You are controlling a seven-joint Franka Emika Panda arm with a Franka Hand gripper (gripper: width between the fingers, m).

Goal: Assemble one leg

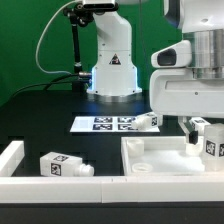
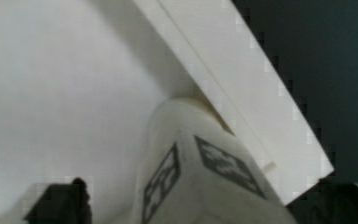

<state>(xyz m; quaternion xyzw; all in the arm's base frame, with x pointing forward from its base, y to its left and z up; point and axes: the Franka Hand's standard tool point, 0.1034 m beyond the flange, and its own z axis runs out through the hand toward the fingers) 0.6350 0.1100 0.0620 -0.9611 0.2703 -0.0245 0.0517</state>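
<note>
My gripper (image 1: 203, 138) is open around a leg (image 1: 211, 142), a chunky white peg with a black-and-white tag. The leg stands upright over the right part of the large white square panel (image 1: 160, 165) with the raised rim. In the wrist view the leg (image 2: 202, 165) sits between my two dark fingers (image 2: 59, 203), its far end close to the panel's flat face (image 2: 69, 90) beside the rim (image 2: 220, 75). I cannot tell whether the leg touches the panel. My gripper (image 2: 202, 208) is around the leg near its tagged end.
A second leg (image 1: 66, 165) lies on the black table at the exterior view's left. A third leg (image 1: 147, 121) lies at the marker board (image 1: 105, 124). A white bracket wall (image 1: 10, 160) runs along the left and front edge. The robot base (image 1: 112, 70) stands behind.
</note>
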